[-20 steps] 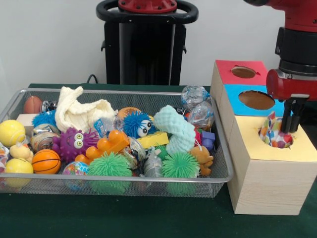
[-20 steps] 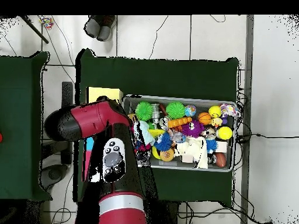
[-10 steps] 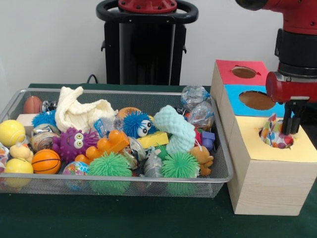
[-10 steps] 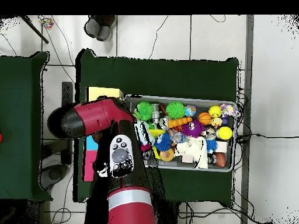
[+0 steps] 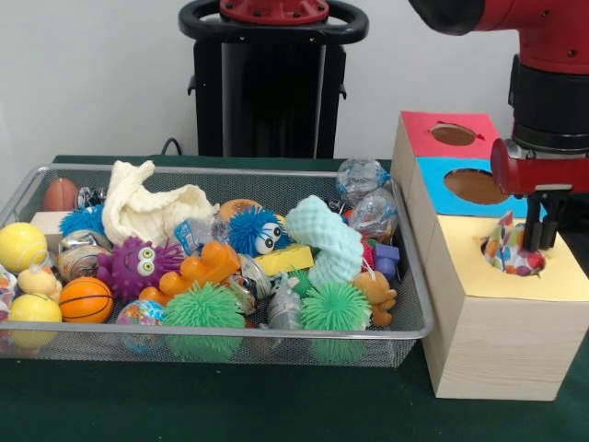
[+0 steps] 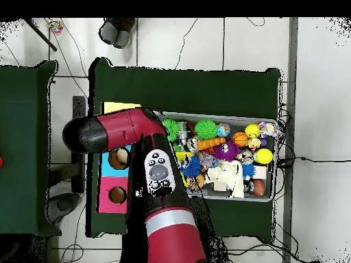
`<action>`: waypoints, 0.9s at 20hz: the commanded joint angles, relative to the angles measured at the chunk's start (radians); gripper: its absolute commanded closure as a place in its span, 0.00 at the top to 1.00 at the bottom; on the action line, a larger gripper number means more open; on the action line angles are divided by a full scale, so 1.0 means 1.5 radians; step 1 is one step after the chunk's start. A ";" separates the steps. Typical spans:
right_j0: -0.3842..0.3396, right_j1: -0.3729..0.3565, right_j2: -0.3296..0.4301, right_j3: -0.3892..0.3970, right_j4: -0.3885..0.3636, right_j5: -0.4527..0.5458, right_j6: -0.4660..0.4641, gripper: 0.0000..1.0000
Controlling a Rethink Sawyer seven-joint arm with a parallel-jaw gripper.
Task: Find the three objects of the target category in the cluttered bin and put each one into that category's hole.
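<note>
We judge one item to be going in: a multicoloured spotted toy (image 5: 512, 250) sits partly down the hole of the yellow box section (image 5: 561, 279), its pointed top poking above the rim. The claw (image 5: 539, 221) hangs right beside and just above it, at the hole's far edge; we see dark fingers pointing down, but we cannot tell how wide they stand or whether they touch the toy. We cannot say whether anything has already dropped through this hole, so the count of three is open to us; at best two more searches remain.

The toy looks like a soft cone or party-hat shape, covered in bright dots of red, blue, yellow and green.

Beyond the claw, further back, lie the blue section (image 5: 469, 186) and the red section (image 5: 446, 133), the blue one's hole showing something pale inside, the red one's empty as far as we can see.

Well off to the claw's side, the wire bin (image 5: 413, 304) holds its heap: spiky green balls (image 5: 204, 307), a purple monster (image 5: 138, 262), a small basketball (image 5: 85, 299).
</note>
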 commanded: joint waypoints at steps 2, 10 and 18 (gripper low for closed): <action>-0.081 0.184 0.054 -0.026 -0.102 -0.109 -0.120 0.00; -0.115 0.195 0.088 -0.038 -0.137 -0.087 -0.159 0.00; -0.160 0.196 0.127 -0.036 -0.180 -0.055 -0.208 0.00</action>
